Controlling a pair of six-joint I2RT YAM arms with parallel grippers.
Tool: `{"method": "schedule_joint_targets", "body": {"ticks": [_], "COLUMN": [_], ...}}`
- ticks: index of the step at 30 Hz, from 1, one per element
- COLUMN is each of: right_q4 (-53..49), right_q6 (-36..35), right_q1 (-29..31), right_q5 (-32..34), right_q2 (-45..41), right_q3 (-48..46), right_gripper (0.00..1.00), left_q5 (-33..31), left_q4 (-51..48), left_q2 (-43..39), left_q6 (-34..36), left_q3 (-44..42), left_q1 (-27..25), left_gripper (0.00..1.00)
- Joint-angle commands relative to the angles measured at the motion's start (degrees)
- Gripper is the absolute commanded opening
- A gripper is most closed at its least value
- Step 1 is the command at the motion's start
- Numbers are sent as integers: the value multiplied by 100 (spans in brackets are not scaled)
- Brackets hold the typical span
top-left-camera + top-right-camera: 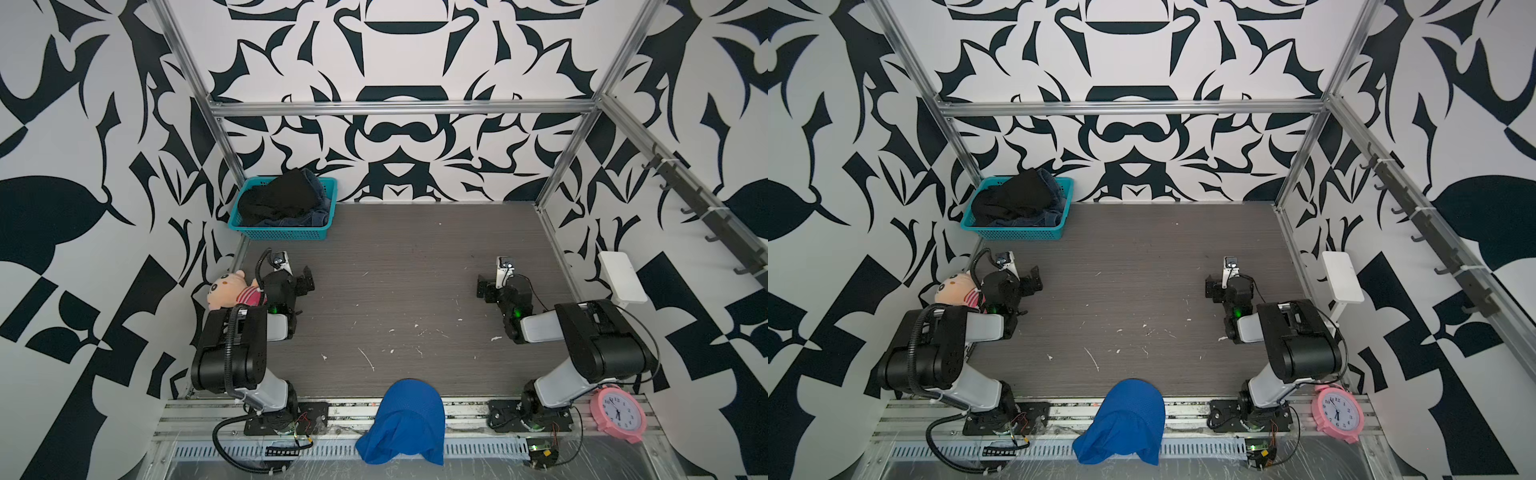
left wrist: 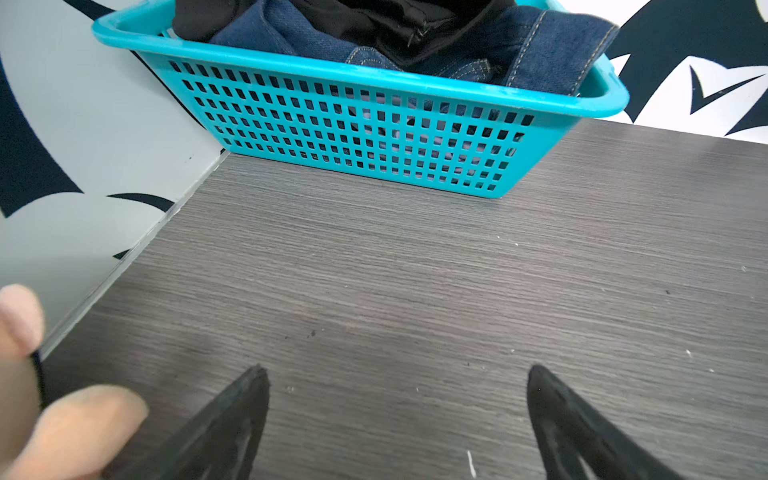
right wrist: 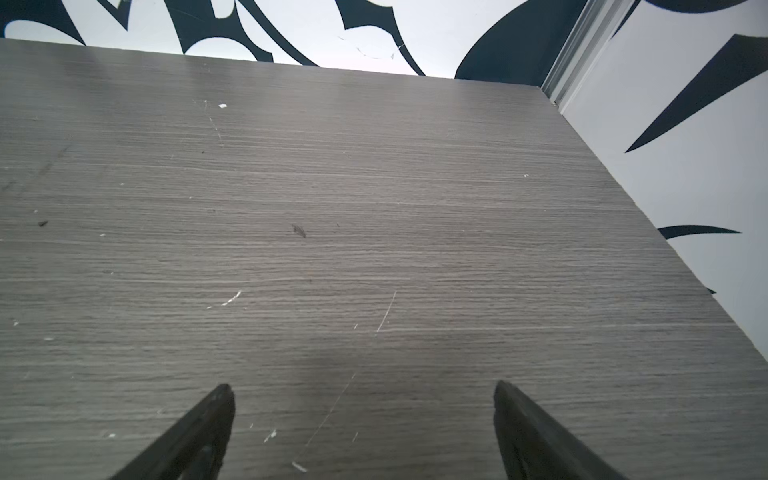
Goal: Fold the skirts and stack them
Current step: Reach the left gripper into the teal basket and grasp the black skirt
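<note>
both top views: black skirt (image 1: 278, 195) heaped over denim skirt (image 1: 318, 217) in the teal basket (image 1: 286, 235) at the far-left corner of the table (image 1: 415, 270), nothing folded yet, so i'm at the first pick. left wrist: my left gripper (image 2: 397, 374) gapes empty, basket just ahead. right wrist: my right gripper (image 3: 363, 390) gapes empty over the table; next, i reckon, left reaches in and pinches the black skirt.

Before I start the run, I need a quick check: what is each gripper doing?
Left gripper: open, holding nothing.
Right gripper: open, holding nothing.
</note>
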Motion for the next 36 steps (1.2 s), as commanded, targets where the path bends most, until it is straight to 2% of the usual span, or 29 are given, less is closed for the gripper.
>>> {"method": "schedule_joint_targets", "body": {"ticks": [1,26,30,32,34,35,36], "right_q4": [98,121,409,-151,-1923,-2387,-2693], "right_q6": [28,31,37,13,32,533,1499], "right_q1": [-16,-18,-18,-22,-16,-22,-22], "right_q5": [-43,-25,-32,-72,-455,-506,-154], "right_q2": [-124,-128,-222,-842,-1924,-2301,-2616], "right_q3": [126,110,-64,-28,429,632,781], "right_gripper": [100,100,100,100,100,100,100], "left_q5": [46,67,83,-77,-275,-243,-129], "left_q4": [-53,-47,132,34,-1355,-2220,-3046], "left_q2": [-35,-35,-125,-723,-2061,-2586,-3081], "left_q6": [-1,-9,-55,-67,-112,-435,-818], "left_q3": [40,26,-69,-227,-32,248,602], "left_q1": [-2,7,49,-44,-225,-229,-231], "left_gripper": [99,99,99,99,99,99,99]}}
